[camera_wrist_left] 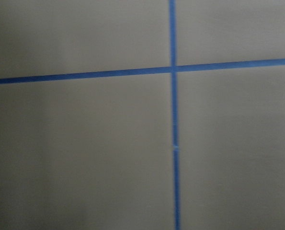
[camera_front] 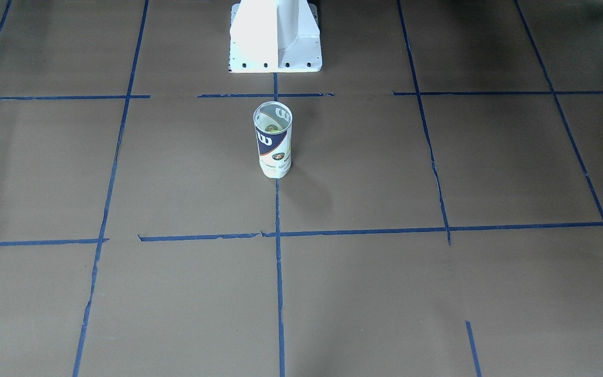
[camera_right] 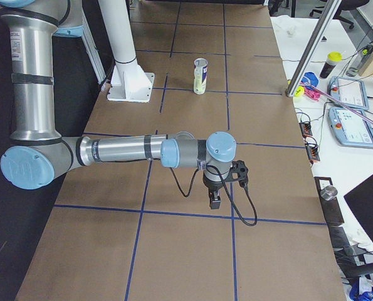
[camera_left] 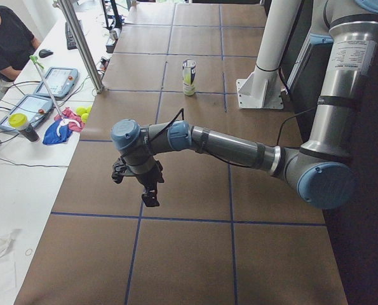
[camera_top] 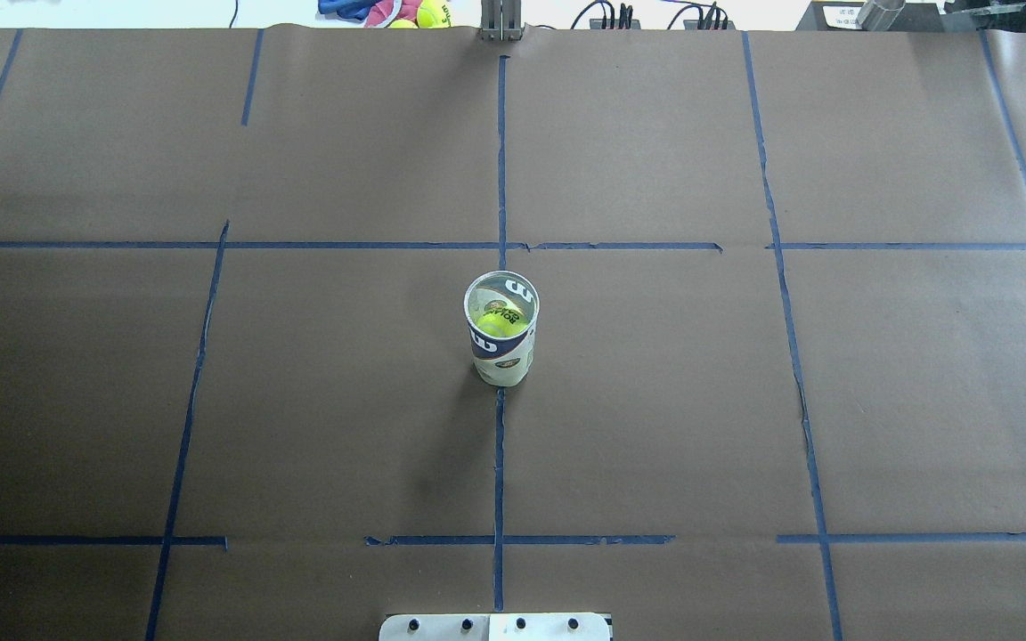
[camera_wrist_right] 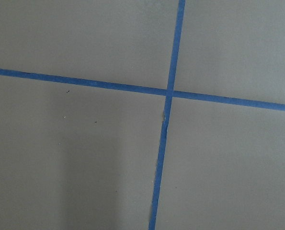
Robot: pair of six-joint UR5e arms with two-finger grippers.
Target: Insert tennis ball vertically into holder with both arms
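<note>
The holder [camera_front: 274, 141] stands upright near the table's middle on a blue tape line; it also shows in the overhead view [camera_top: 502, 347] and both side views [camera_left: 189, 77] [camera_right: 200, 76]. The tennis ball [camera_top: 499, 322] sits inside it, lettering up, and shows faintly through the open top [camera_front: 269, 127]. My left gripper [camera_left: 152, 197] hangs over the table's left end, far from the holder. My right gripper [camera_right: 214, 202] hangs over the right end. Both show only in the side views, and both are open. The wrist views show only brown paper and tape.
The white pedestal [camera_front: 275, 42] stands just behind the holder. Beyond the table's far edge are spare balls [camera_top: 428, 13], a metal pole [camera_left: 81, 44], tablets [camera_right: 352, 94] and a seated person [camera_left: 4, 38].
</note>
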